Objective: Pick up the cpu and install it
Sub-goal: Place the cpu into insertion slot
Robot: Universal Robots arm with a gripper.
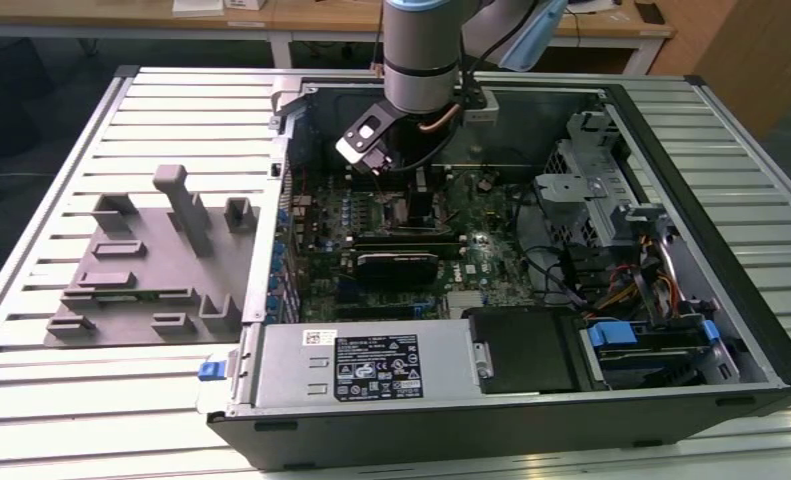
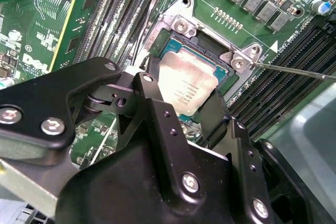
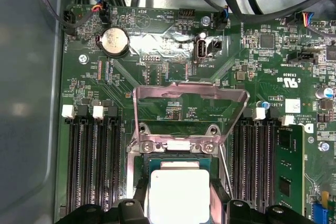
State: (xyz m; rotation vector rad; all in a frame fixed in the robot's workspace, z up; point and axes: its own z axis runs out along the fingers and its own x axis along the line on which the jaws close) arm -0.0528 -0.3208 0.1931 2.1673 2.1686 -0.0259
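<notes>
Hand (image 2: 181, 92) clamps cpu (image 2: 188, 80) by edges at open socket (image 2: 209, 52).

Light: bright, even, from overhead
Glare: white sheen on the motherboard (image 3: 157, 43) beyond the raised metal frame (image 3: 189, 90); cpu (image 3: 178, 195) top washed pale
Shadow: computer case (image 1: 502, 435) interior dim, slatted tabletop (image 1: 88, 400) bright

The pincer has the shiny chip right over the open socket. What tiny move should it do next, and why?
Probably ease straight down, keeping the chip level. The pincer grips the cpu right over the open socket, whose metal lid stands raised out of the way. I can't tell whether the cpu is seated yet.
</notes>
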